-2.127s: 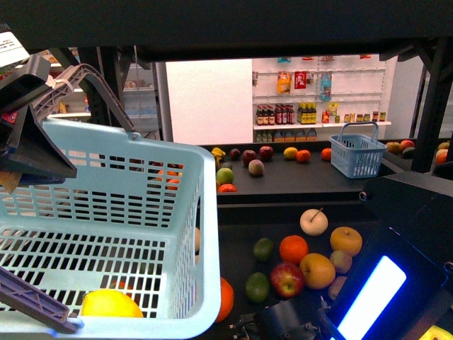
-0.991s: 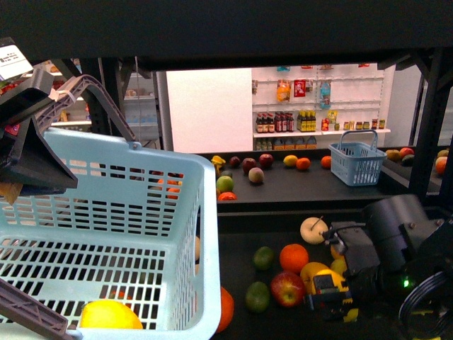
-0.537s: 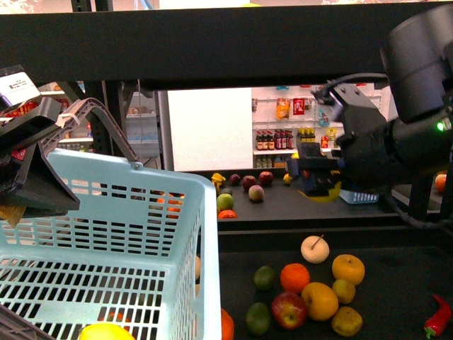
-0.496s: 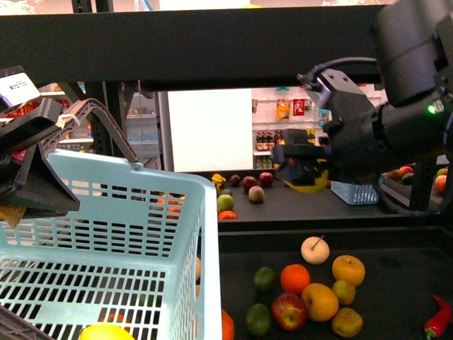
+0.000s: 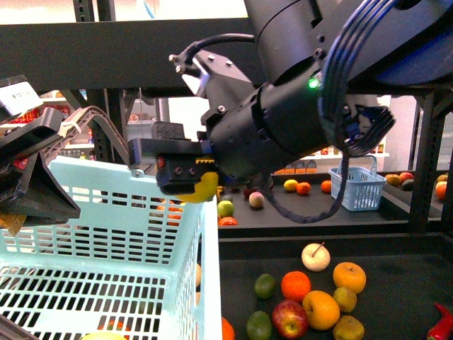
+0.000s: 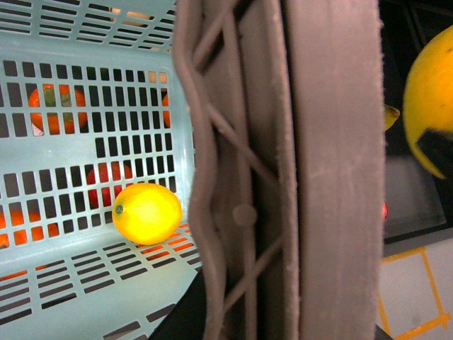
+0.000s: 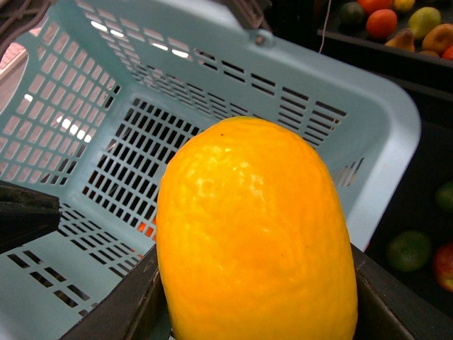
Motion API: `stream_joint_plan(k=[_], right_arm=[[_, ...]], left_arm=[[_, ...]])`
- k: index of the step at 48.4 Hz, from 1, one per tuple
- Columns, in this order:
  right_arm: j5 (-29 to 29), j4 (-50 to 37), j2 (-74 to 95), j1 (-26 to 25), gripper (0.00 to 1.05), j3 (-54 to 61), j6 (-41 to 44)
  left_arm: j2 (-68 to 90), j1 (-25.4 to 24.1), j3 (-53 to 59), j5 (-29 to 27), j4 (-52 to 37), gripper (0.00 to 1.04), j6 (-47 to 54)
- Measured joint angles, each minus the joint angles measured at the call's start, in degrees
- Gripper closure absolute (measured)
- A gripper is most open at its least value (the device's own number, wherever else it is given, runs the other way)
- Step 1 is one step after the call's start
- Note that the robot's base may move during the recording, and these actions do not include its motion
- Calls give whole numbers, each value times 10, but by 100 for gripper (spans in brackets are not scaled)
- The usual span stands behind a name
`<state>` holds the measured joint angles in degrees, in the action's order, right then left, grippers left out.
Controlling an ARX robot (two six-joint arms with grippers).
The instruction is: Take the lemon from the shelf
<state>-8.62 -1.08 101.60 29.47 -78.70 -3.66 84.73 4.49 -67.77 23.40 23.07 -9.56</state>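
Observation:
My right gripper [image 5: 185, 177] is shut on the lemon [image 5: 202, 188], a bright yellow oval, and holds it over the right rim of the light blue basket [image 5: 106, 234]. In the right wrist view the lemon [image 7: 255, 227] fills the space between the dark fingers, with the basket's [image 7: 212, 49] open inside behind it. My left gripper [image 5: 32, 180] is shut on the grey basket handle [image 5: 95, 120], which crosses the left wrist view [image 6: 297, 170]. A second yellow fruit [image 6: 147, 212] lies inside the basket. The black shelf deck [image 5: 396, 269] is at the lower right.
Oranges, apples, limes and a pear-like fruit [image 5: 316, 256] lie on the lower deck. A red chili [image 5: 442, 322] lies at the right edge. A small blue basket [image 5: 357, 188] and more fruit stand on the far deck. A shelf upright [image 5: 425, 163] stands on the right.
My right arm has lifted the lemon from the lower deck and carried it up and to the left, from mid-right to above the basket's rim. The basket and left gripper have barely moved.

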Motion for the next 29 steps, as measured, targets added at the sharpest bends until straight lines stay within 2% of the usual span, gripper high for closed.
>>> stream_joint_plan(k=[10, 16, 24, 26, 29], right_arm=[[13, 7, 33, 28, 51, -3, 1], [15, 8, 38, 33, 36, -5, 5], [17, 6, 38, 35, 9, -10, 5], [17, 5, 38, 34, 6, -10, 5], [17, 4, 38, 29, 8, -10, 5]], left_arm=[[0, 0, 0, 0, 0, 89, 0], [0, 0, 0, 0, 0, 89, 0], [0, 0, 0, 0, 0, 89, 0], [0, 0, 0, 0, 0, 89, 1], [0, 0, 0, -1, 0, 89, -1]])
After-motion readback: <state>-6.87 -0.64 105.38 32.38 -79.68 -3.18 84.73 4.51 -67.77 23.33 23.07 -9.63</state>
